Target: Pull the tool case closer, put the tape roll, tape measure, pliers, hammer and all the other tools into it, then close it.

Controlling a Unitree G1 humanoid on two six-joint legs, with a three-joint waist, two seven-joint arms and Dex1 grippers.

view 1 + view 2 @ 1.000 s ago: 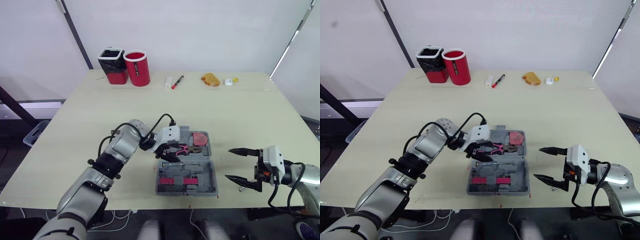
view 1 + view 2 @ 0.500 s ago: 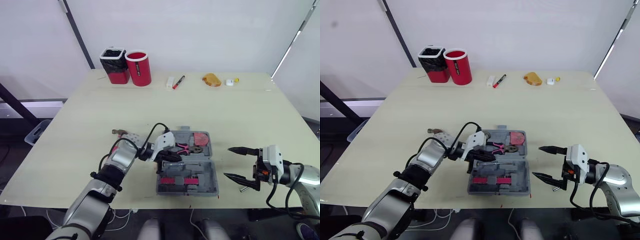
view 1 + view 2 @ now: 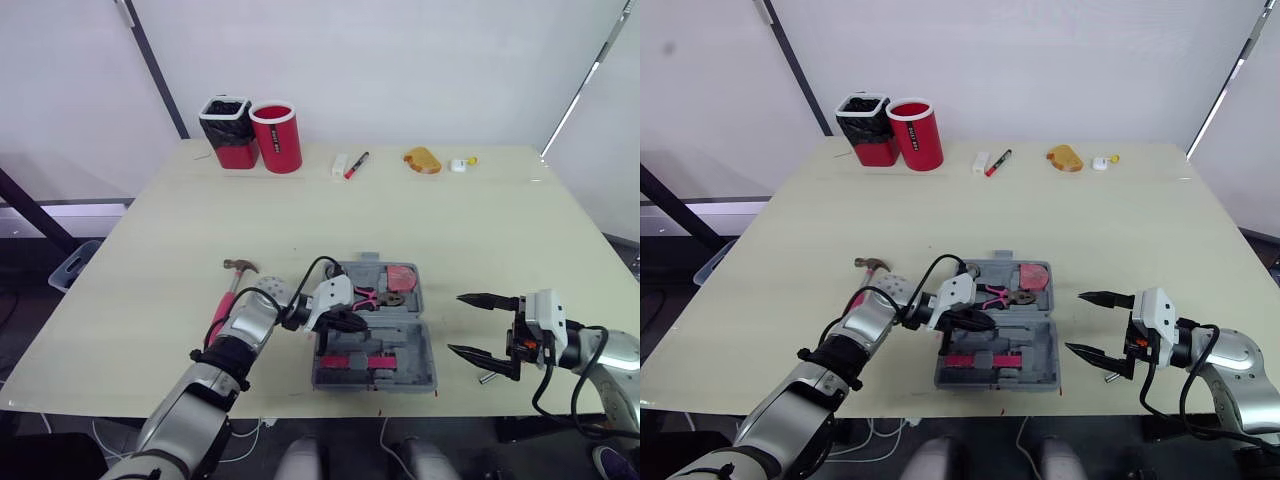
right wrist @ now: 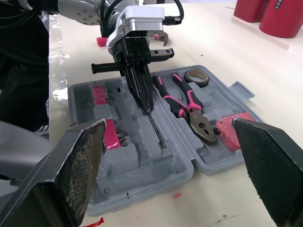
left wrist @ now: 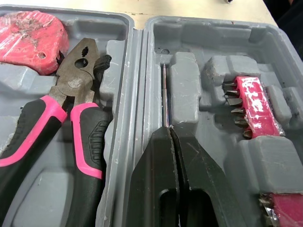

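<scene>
Pale table [image 3: 450, 220] | white walls [image 3: 400, 60] | open tool case [image 3: 428, 362] | hammer [image 3: 222, 306] alongside

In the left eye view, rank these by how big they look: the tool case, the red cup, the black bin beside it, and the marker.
1. tool case
2. red cup and black bin: alike, and farther back, so unsure
3. marker

I can't read any words or numbers here. The red cup [image 3: 276, 137] stands well apart from the jaws of my left gripper [image 5: 169, 128] and even farther from those of my right gripper [image 3: 456, 324]. It has a dark strip [image 3: 271, 143] down its side with tiny white letters, too small for me to read.
</scene>
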